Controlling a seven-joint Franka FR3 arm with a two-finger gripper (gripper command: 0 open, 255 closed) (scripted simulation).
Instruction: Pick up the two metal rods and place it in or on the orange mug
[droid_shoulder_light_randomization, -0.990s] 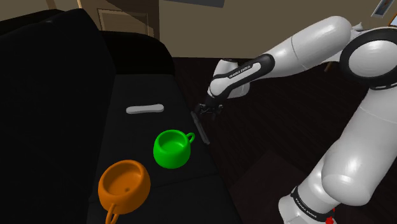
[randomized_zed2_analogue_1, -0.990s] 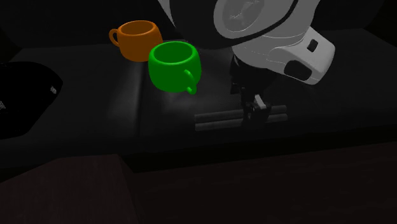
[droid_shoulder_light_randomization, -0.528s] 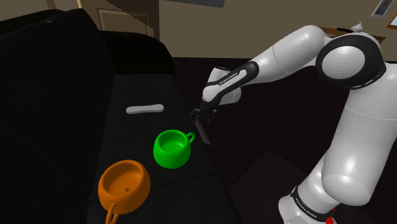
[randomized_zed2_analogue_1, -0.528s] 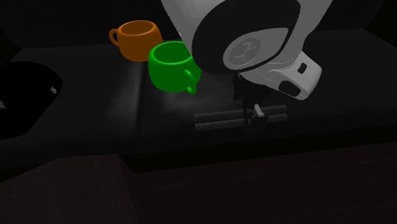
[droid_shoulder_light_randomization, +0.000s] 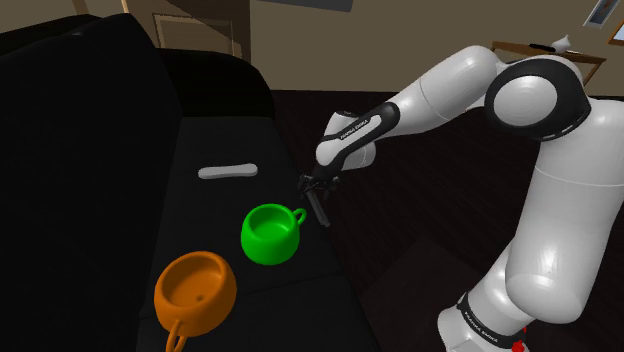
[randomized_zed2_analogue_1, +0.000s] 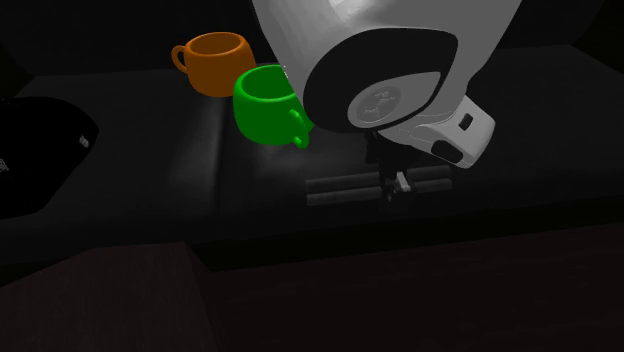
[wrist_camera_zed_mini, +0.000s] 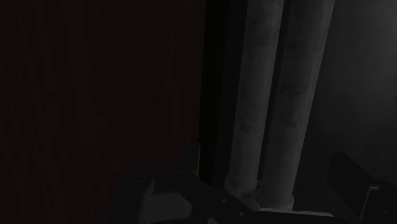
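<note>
rods: two grey rods (droid_shoulder_light_randomization: 316, 205) lying side by side and touching, right at the front edge of the sofa seat (droid_shoulder_light_randomization: 215, 215), just past the green mug (droid_shoulder_light_randomization: 270, 233)

where they go: orange mug (droid_shoulder_light_randomization: 195, 290), open side up, on the far side of the green one, well apart from the rods

gripper: gripper (droid_shoulder_light_randomization: 315, 183) is down over the pair. In the wrist view the fingers stand apart with both rods between them. It's pretty dim, but I don't think they're pinching yet

handling guess: stiff, smooth and round, so probably slippery and happy to roll. They don't look fragile, and I can't judge the weight

where to grab: near the middle of their length, squeezing across both together so neither one tips or slides out

seat: looks like a black sofa, dark flat cushion with a tall backrest (droid_shoulder_light_randomization: 80, 120). There's a white strip (droid_shoulder_light_randomization: 228, 171) lying further back

room: dark wood floor (droid_shoulder_light_randomization: 430, 200) below the edge, tan wall (droid_shoulder_light_randomization: 300, 50) behind
</note>
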